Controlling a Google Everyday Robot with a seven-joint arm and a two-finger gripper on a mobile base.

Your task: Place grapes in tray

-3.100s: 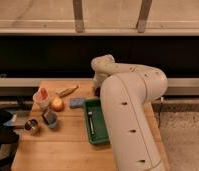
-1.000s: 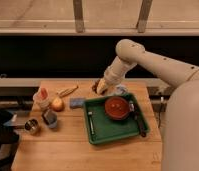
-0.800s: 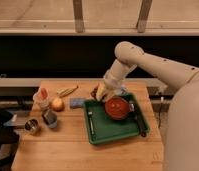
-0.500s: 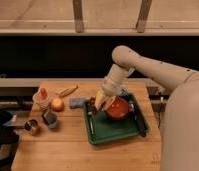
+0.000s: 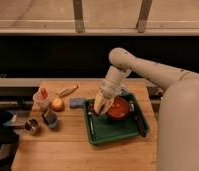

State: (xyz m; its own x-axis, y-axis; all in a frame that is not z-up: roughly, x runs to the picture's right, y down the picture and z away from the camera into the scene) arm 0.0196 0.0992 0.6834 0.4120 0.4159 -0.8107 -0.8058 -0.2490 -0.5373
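The small dark reddish-purple grapes cannot be picked out with any certainty; if they are anywhere, they are hidden at the tip of the claw (image 5: 100,106), which hangs over the left part of the large, shallow green rectangular plastic tray (image 5: 113,136), just left of the round red bowl (image 5: 118,107) that sits inside the tray toward its back. Whether the claw is wide, narrow or holding something cannot be told from this view. The claw's pale yellowish end points downward and to the left, well above the tray floor near the tray's back left corner.

The white arm (image 5: 143,70) reaches in from the right, bends at a rounded elbow above the table's far edge and slopes down to the claw. A dark, long object (image 5: 140,122) lies along the tray's right side.

The tray rests on the light wooden table (image 5: 58,150), towards its right half. Just left of the tray's back corner lies a small blue-grey flat block (image 5: 76,102). Further left sits a round yellow-red apple (image 5: 57,104), with a pale cup holding a red item (image 5: 41,97) beside it. A tan, elongated object (image 5: 67,90) lies behind these near the table's back edge. Near the front left stand a small dark blue-grey cup (image 5: 50,118) and a small round metal tin (image 5: 31,126).
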